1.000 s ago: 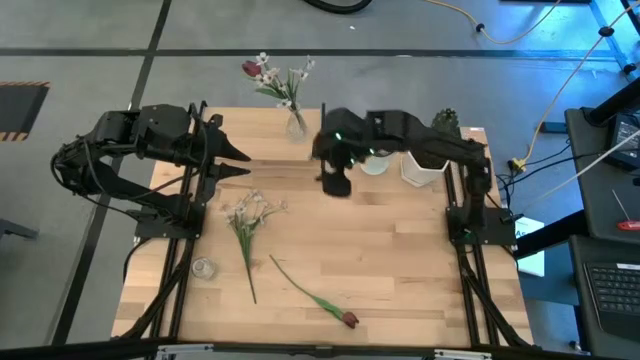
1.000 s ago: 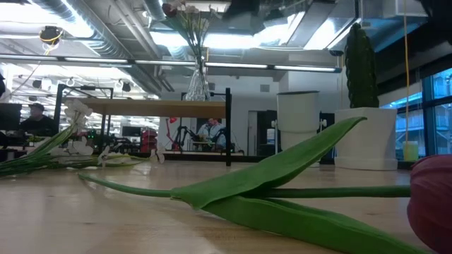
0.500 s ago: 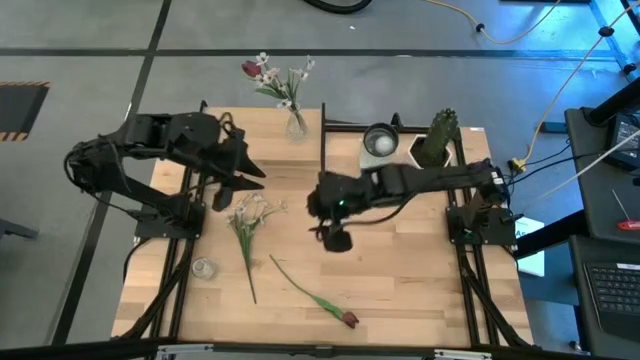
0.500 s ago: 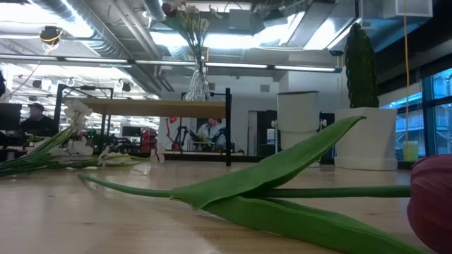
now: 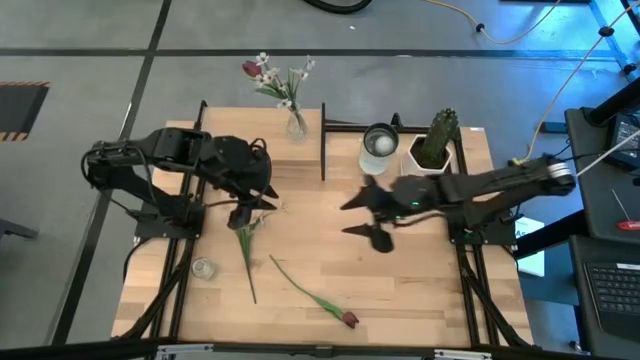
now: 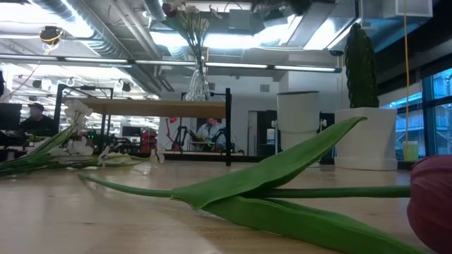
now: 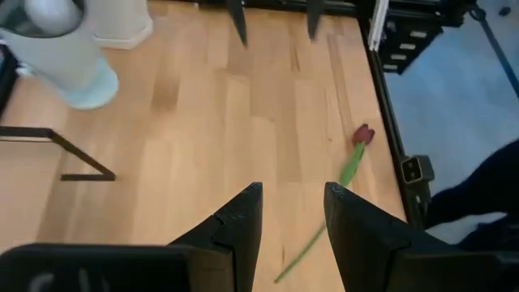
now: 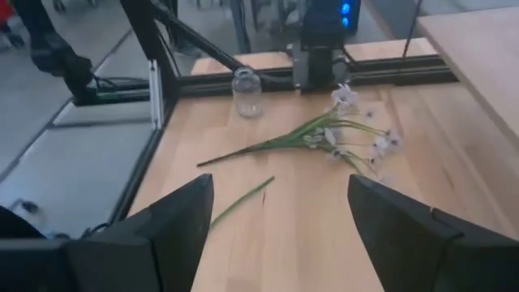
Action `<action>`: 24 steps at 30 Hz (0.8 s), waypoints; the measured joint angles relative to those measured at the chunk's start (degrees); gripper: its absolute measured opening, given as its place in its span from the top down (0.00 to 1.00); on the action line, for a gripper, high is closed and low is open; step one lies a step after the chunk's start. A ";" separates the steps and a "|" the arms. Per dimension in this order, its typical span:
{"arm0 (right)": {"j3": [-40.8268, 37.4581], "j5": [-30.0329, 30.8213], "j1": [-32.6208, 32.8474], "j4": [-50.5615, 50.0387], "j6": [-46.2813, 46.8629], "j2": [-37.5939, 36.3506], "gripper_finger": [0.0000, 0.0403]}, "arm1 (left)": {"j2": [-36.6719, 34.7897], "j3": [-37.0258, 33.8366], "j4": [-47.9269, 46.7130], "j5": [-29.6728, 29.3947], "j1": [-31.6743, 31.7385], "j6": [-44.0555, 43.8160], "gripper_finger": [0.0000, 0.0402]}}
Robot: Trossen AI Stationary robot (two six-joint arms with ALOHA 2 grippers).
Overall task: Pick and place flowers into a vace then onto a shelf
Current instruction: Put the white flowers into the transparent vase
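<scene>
1. Wooden, pale-planked tabletop [image 5: 400, 290] fills the high view; no brand, label or readable writing shows on anything on the table.
2. A clear glass vase [image 5: 296, 122] stands at the table's far edge, on the raised light-wood shelf [image 6: 159, 107] with thin black posts, and holds a few stems with white blossoms and a red bloom.
3. A small empty clear glass jar [image 5: 203, 267] stands near the table's left edge; the right wrist view shows it upright [image 8: 247, 92].
4. A tall pale grey cylindrical cup [image 5: 379, 146] stands just beside a white pot holding a green cactus [image 5: 437, 138].
5. A loose bunch of thin green stems with small white blossoms [image 5: 246, 245] lies flat on the table's left half.
6. A single green-stemmed dark red tulip [image 5: 322, 301] lies flat nearer the front edge, well apart from the vase.
7. The left gripper [image 5: 262, 197] sits over the blossom end of the white bunch; its dark fingers [image 7: 235, 223] are slightly parted and empty.
8. The right gripper [image 5: 358, 215] hangs above the table's middle, fingers [image 8: 182, 215] spread wide and holding nothing.
</scene>
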 joint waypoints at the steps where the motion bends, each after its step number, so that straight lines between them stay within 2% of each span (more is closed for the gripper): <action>1: -2.18 0.91 0.46 0.87 0.98 -2.33 0.29 | 0.37 0.00 -0.33 -0.08 -0.59 -0.61 0.68; 5: -9.20 4.09 1.42 6.53 2.42 -10.66 0.29 | 2.77 0.00 -0.98 -3.89 -2.19 -13.23 0.68; 10: -14.46 5.01 1.49 9.82 1.69 -16.52 0.29 | 7.17 0.00 -8.82 -11.22 -4.69 -27.03 0.68; 19: -16.86 5.05 1.48 8.45 0.45 -18.47 0.29 | 17.77 0.00 -23.66 -17.74 -9.54 -58.04 0.68; 24: -16.86 4.96 1.46 8.57 -0.59 -18.93 0.29 | 21.92 -2.28 -24.22 -16.77 -12.48 -62.97 0.68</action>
